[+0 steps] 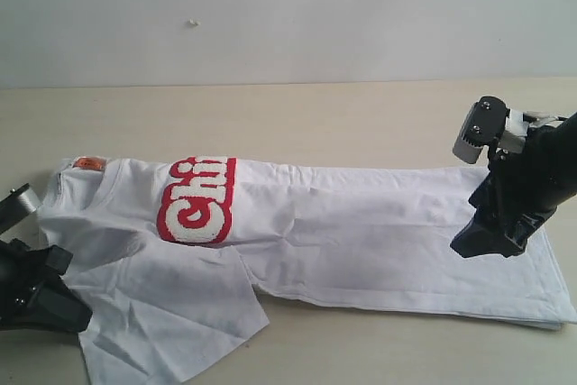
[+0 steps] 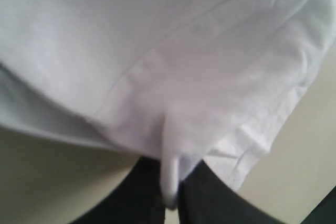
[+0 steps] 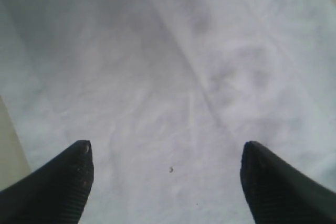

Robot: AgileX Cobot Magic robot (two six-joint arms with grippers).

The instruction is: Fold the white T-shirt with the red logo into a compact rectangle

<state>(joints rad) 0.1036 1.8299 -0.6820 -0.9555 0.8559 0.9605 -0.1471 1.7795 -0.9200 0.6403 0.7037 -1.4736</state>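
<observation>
The white T-shirt point(image 1: 361, 232) lies lengthwise across the table, one side folded over so only the "Chi" of the red logo point(image 1: 198, 200) shows. Its orange neck tag point(image 1: 89, 163) sits at the far left. One sleeve point(image 1: 171, 313) spreads toward the front edge. My left gripper point(image 1: 45, 290) is at the shirt's left front, shut on a pinched fold of white cloth point(image 2: 170, 177). My right gripper point(image 1: 487, 241) hovers over the hem end of the shirt point(image 3: 173, 87), jaws wide apart with nothing between the fingertips point(image 3: 79, 161).
The beige table point(image 1: 315, 114) runs back to a pale wall. Bare tabletop shows behind the shirt and along the front right point(image 1: 406, 349).
</observation>
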